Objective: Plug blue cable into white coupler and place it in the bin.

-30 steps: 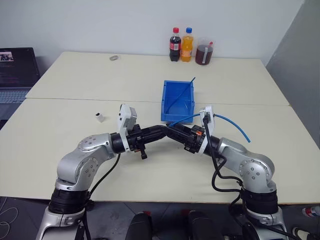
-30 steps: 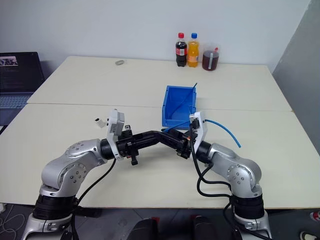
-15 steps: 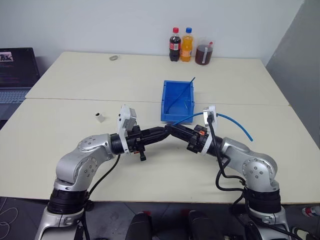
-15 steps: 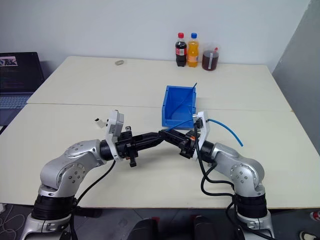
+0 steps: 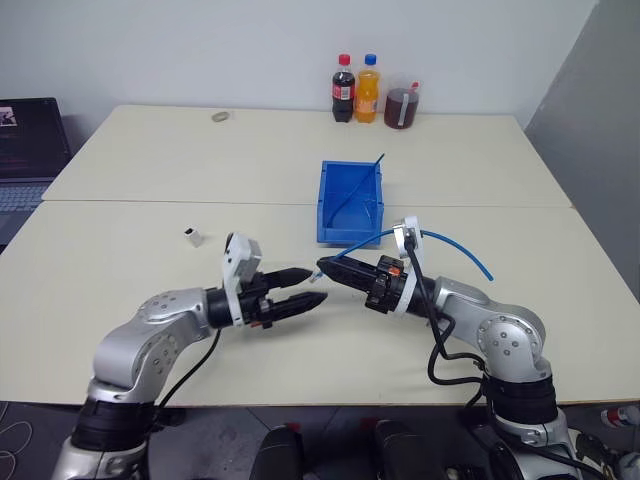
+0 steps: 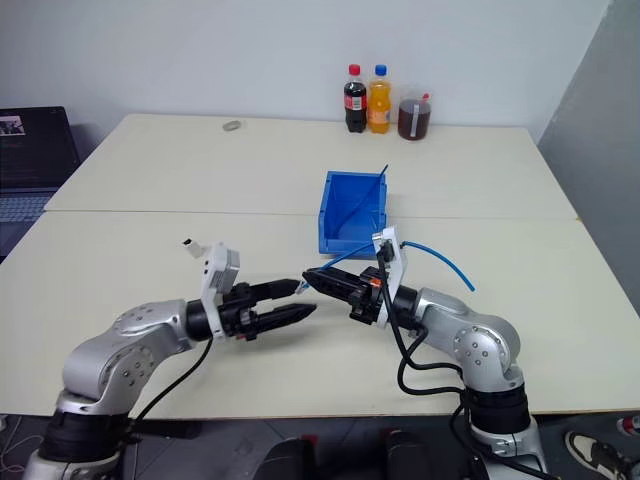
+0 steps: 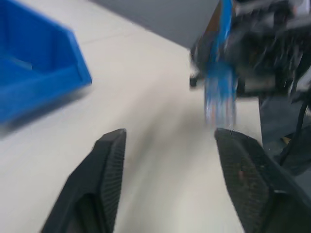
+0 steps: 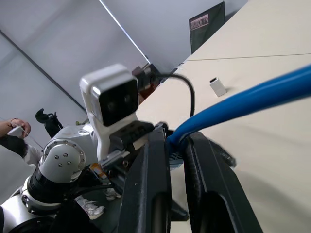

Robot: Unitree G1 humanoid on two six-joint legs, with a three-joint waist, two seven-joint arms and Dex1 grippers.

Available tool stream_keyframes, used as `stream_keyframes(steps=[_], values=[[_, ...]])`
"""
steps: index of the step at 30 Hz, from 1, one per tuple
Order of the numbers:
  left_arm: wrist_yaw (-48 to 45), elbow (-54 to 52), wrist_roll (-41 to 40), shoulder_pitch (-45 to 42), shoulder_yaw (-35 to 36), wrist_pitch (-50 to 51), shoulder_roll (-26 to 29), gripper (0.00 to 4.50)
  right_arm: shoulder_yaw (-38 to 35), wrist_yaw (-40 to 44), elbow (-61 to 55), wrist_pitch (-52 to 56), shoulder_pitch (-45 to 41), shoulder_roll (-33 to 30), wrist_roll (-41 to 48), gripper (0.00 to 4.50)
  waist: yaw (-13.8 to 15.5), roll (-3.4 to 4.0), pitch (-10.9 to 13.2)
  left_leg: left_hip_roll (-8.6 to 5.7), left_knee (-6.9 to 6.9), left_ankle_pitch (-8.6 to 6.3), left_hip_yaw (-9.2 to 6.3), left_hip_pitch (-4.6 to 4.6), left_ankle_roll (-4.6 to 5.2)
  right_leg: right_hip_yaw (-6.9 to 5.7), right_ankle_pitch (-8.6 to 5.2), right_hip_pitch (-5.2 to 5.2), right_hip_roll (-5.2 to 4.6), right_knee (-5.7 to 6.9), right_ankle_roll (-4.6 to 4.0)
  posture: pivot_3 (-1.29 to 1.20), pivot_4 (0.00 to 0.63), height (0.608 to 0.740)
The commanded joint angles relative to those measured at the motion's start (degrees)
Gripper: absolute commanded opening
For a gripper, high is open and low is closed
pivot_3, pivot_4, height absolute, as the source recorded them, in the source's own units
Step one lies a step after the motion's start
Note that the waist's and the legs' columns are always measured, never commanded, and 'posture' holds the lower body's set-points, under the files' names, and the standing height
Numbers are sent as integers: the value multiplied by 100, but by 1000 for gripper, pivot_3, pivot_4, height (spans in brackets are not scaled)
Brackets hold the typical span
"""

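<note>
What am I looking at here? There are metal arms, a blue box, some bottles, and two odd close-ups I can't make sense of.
This is a two-armed robot standing at a pale table. The two wide pictures come from cameras in its head, looking down over its arms. The two close-ups come from a camera on each wrist, looking along that arm's two black fingers.

The right gripper is shut on the blue cable, a thin light-blue cord that arcs away over the arm; in the right wrist view you see the cord pinched between the fingers. The left gripper is open and empty, pointing toward the right one.

On the table lie the bin, a blue open tray, and the white coupler, a tiny white block off to the left. Three drink containers stand at the far edge.
</note>
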Motion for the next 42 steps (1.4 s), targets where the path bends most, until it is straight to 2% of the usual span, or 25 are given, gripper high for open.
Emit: stream_keyframes(steps=[1, 3, 7, 13, 16, 21, 30, 36, 42], values=[[-329, -40, 137, 636, 278, -70, 529, 4143, 3, 130, -64, -251, -115, -95, -95, 92, -21, 6, 4, 0, -5, 0, 3, 2, 0, 5, -1, -1, 0, 0, -2, 0, 150, 740], [-194, 175, 301, 816, 430, -249, 586, 4500, 60, 171, -46, -325, -106, -163, -184, 92, -19, 5, 5, -1, -9, 0, 4, 1, 0, 3, -3, -7, -3, 0, -6, 0, 150, 740], [1436, 865, 1332, 515, 704, -999, 75, 4500, 151, 280, -16, -443, -72, -279, -349, 91, 57, 8, 7, -1, -10, 0, -3, -8, 0, 3, -5, -17, -7, 1, -8, 0, 150, 740], [3151, 880, 2108, 142, 703, -1075, -774, 4500, 182, 346, 105, -573, -122, -318, -466, 90, 80, -5, 3, -12, -4, 0, 6, -22, 0, 0, 2, -19, -22, -2, 3, 0, 150, 740], [4429, 977, 2368, -326, 905, -886, -1538, 4500, 179, 337, 193, -650, -179, -329, -511, 90, 119, -7, 2, -13, 3, 0, 5, -39, 0, -2, 20, -29, -22, -5, -17, 0, 150, 740], [5552, 1161, 2654, -741, 1171, -725, -2203, 4500, 161, 344, 244, -685, -211, -343, -542, 90, 134, -10, 0, -13, 18, 0, -5, -51, 0, -8, 28, -32, -16, -2, -9, 0, 150, 740], [6993, 1904, 3037, -1489, 1522, -775, -2794, 4500, 58, 324, 236, -683, -189, -422, -554, 90, 164, -17, -4, -16, 24, 0, -9, -59, -1, -12, 33, -34, -15, -1, -5, 0, 150, 740], [7267, 3071, 3226, -2312, 1472, -1102, -2791, 4500, 10, 315, 257, -668, -229, -450, -539, 89, 182, -19, -5, -19, 26, 1, -14, -62, -1, -18, 35, -34, -15, -1, -2, 0, 150, 740], [7429, 3839, 3261, -2751, 1531, -1482, -2784, 4500, -12, 305, 231, -644, -210, -480, -522, 89, 171, -20, -6, -22, 24, 1, -10, -65, -1, -16, 37, -37, -17, -4, 0, 0, 150, 740]])
